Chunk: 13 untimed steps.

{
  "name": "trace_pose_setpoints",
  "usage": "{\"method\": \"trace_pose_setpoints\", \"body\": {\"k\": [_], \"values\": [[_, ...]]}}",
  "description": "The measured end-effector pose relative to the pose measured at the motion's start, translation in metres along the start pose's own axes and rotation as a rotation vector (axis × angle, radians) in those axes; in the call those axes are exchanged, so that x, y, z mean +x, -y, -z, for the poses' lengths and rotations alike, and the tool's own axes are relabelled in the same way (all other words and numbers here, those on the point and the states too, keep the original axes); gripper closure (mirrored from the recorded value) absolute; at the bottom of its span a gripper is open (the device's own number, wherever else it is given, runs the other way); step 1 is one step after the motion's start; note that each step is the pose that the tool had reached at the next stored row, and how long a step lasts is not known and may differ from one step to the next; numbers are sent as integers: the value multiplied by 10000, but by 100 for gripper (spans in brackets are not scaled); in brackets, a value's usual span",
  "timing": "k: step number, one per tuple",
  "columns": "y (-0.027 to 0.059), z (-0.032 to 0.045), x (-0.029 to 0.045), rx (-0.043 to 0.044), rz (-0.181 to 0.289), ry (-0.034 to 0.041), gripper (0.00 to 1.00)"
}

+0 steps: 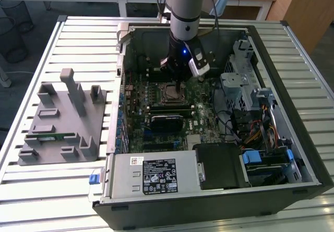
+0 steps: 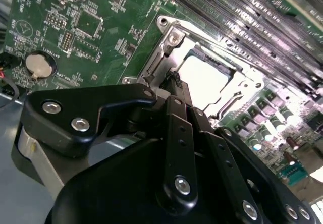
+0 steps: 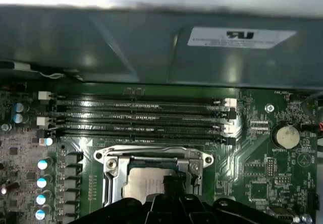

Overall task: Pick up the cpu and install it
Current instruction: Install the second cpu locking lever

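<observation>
Black claw [image 2: 174, 80], fingertips drawn together with nothing visibly held, poised just above the flat silvery-grey square cpu [image 2: 204, 77] seated in the metal-framed socket [image 3: 151, 158] on the green motherboard [image 3: 262, 183].

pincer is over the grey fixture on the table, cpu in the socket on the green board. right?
Not quite. The pincer is over the socket inside the open computer case, not over the grey fixture; the exterior view shows this. The cpu does lie in the socket on the green board.
</observation>
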<state>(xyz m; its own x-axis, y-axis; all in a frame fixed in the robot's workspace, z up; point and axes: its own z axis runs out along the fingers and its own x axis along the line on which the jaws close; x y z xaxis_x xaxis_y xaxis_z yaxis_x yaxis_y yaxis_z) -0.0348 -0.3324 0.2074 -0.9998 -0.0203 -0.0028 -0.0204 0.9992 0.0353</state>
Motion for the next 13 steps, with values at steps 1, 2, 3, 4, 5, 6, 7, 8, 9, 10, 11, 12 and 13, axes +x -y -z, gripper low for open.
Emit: {"method": "trace_pose_setpoints", "body": {"k": [1,2,3,4,5,6,7,8,9,10,11,12,13], "values": [[0,30,0,-5,-1,0,89],[-1,62,0,-9,-2,1,89],[-3,99,0,-9,-2,1,89],[-4,137,0,-10,-1,1,89],[-4,166,0,-7,0,-1,89],[-1,174,-1,-9,0,-1,89],[8,175,-1,-11,1,1,89],[29,176,0,-10,0,0,89],[59,178,1,-8,-1,-1,89],[91,178,1,-10,1,1,89],[128,179,2,-10,1,1,89],[169,182,3,-8,0,-1,89],[215,182,4,-10,-1,0,89]]}}
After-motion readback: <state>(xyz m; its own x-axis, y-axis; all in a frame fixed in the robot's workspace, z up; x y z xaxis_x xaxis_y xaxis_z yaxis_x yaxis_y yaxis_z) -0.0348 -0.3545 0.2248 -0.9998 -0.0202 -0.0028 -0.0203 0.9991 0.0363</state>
